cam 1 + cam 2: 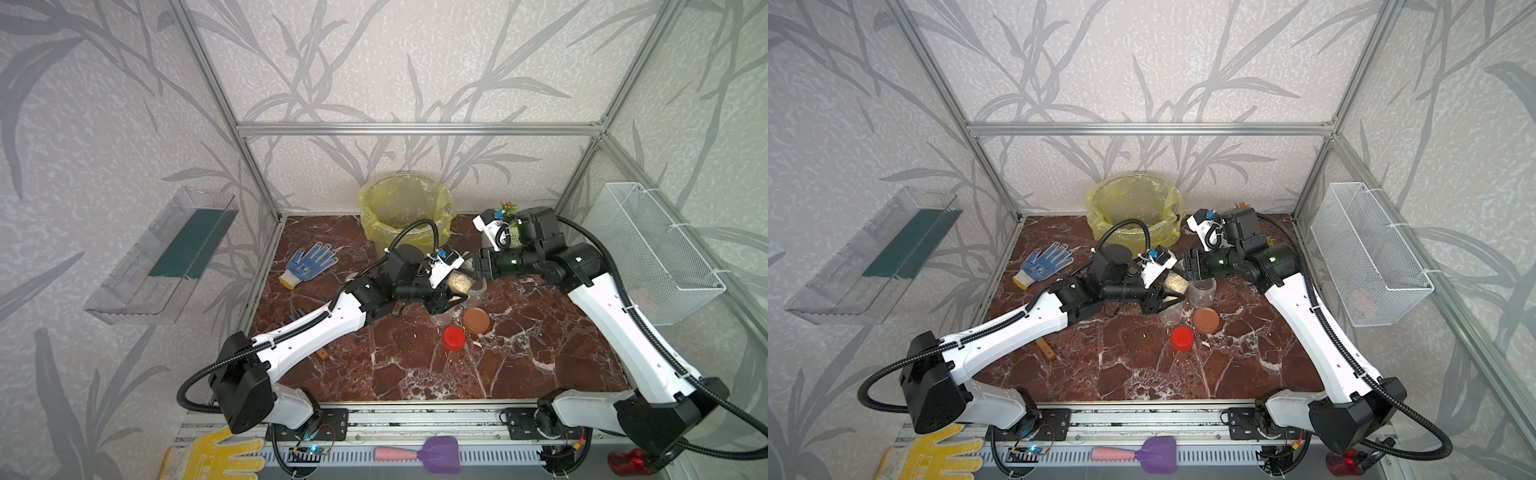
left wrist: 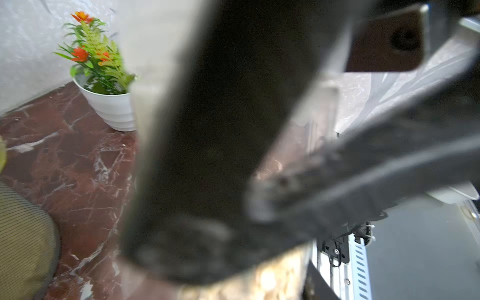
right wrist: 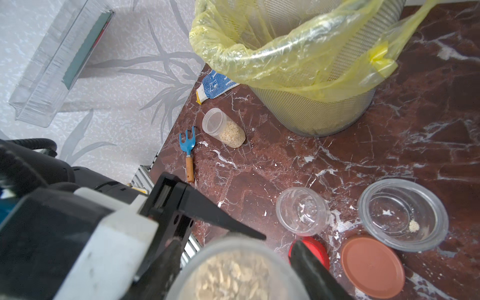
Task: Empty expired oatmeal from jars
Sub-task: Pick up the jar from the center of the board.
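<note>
Presently on the red-brown marble desk, left to right.
- Blue-dotted work glove: idle, no part in the task.
- Slim clear jar standing upright: part full of pale flaky oatmeal, near the mesh bin lined with a yellow plastic bag.
- Left gripper: jaws clamped narrow on the wider clear jar of oatmeal, raised off the desk.
- Slim empty clear jar, red round lid, brown round lid, wide empty clear jar: grouped just beside the held jar. Both jars stand upright, bare but for crumbs.
- Right gripper: jaws apart, astride the held jar's top. Contact cannot be told, nor whether a clear lid sits on it.

Step in hand, by judgement: opening the third jar, two being done.

Next move calls for a clear mouth, then a carry to the bin and a full tip inside its rim, so that no flakes scatter.
</note>
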Robot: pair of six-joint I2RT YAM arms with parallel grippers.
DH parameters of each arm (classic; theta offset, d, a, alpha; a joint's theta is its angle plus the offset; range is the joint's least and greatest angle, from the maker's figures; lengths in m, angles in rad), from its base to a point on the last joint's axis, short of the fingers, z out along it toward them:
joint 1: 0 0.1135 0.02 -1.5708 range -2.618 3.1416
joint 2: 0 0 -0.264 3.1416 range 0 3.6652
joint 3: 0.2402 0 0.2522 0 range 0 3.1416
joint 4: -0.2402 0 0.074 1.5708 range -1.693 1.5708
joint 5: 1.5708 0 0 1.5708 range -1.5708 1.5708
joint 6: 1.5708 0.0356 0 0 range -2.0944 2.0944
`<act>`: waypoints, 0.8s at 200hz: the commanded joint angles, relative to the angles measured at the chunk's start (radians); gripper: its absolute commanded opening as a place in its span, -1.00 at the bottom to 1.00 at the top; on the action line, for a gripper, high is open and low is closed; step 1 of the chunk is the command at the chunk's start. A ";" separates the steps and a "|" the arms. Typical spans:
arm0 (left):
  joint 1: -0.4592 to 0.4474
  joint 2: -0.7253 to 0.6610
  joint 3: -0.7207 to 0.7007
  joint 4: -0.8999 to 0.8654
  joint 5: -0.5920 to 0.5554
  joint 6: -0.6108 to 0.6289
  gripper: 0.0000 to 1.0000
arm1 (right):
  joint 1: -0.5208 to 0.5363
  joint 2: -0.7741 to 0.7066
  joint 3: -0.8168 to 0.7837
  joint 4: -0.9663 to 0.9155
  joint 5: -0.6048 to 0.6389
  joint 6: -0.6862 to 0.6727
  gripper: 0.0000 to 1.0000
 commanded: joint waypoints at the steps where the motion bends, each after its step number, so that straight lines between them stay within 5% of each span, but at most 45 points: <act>1: 0.003 0.022 0.031 -0.010 -0.081 0.044 -0.70 | -0.001 -0.058 -0.025 0.008 -0.011 0.011 0.60; 65: 0.003 0.016 0.026 -0.043 -0.208 0.142 -0.81 | -0.105 -0.159 -0.105 -0.005 -0.039 0.082 0.69; 118: -0.034 -0.045 -0.014 -0.035 -0.397 0.291 -0.85 | -0.267 -0.141 -0.122 -0.019 -0.271 0.194 0.70; 160: -0.076 -0.054 -0.022 -0.041 -0.528 0.383 -0.86 | -0.275 -0.037 -0.036 -0.085 -0.343 0.225 0.76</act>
